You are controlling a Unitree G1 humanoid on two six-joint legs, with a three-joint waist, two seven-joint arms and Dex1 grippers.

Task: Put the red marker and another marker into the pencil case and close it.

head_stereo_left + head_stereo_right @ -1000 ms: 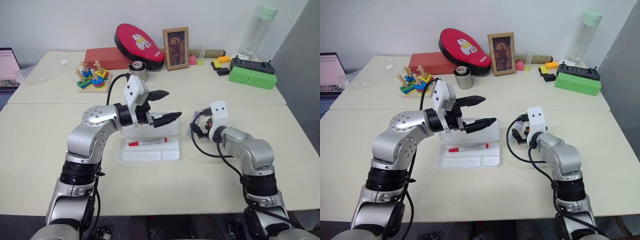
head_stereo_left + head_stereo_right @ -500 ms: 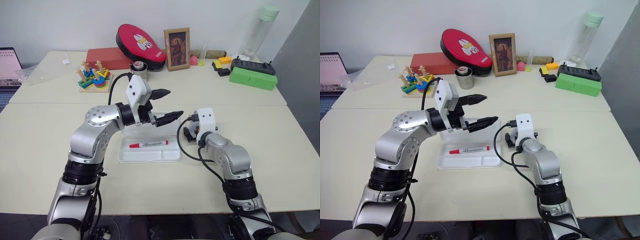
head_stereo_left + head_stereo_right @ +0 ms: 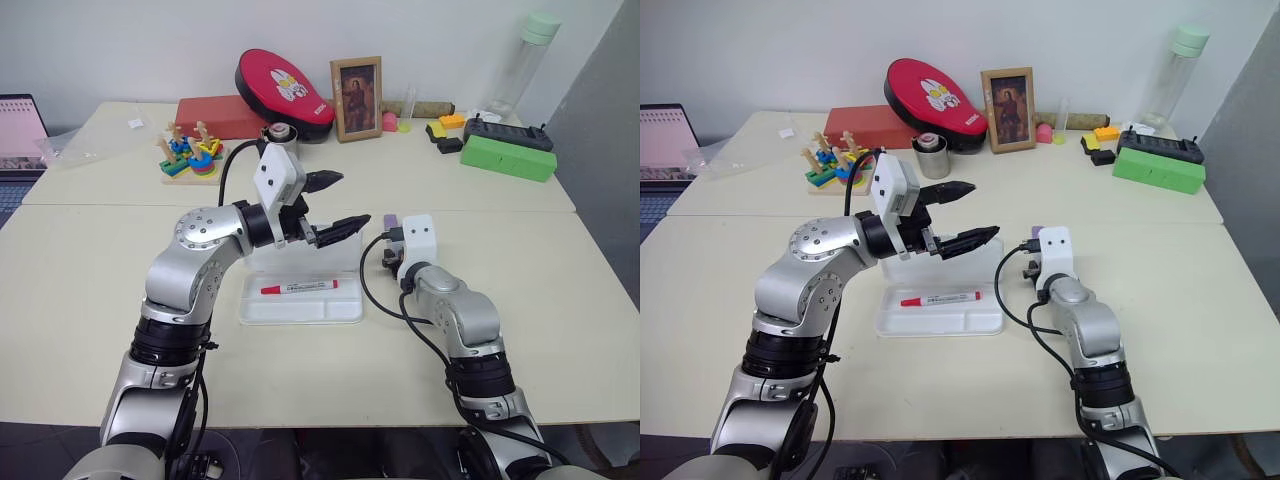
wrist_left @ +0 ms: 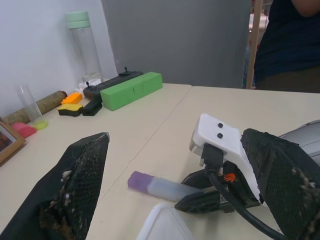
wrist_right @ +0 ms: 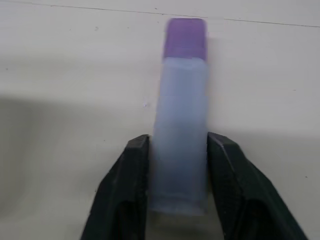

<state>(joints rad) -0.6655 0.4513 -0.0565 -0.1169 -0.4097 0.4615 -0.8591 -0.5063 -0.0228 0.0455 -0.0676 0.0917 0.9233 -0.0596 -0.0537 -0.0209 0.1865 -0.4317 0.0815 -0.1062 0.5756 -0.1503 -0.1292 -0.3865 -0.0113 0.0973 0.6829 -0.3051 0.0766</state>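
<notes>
The red marker [image 3: 298, 287] lies in the tray of the open white pencil case [image 3: 300, 312], whose lid stands up behind it. The other marker [image 5: 181, 125], pale-bodied with a purple cap, lies on the table to the right of the case. My right gripper [image 5: 178, 145] is shut on it, one black finger against each side of the barrel, cap pointing away. Above the lid hangs my left gripper [image 3: 352, 200], open and holding nothing, pointing toward the right hand.
Along the back of the table stand a stacking toy [image 3: 185, 155], a red box [image 3: 215, 115], a metal cup [image 3: 277, 135], a picture frame [image 3: 356, 97], a green box [image 3: 505, 155] and a tall bottle [image 3: 525, 55]. A person [image 4: 285, 45] stands beyond the table.
My right gripper has sunk a little and its fingers have closed onto the purple-capped marker. The left arm has stayed where it was.
</notes>
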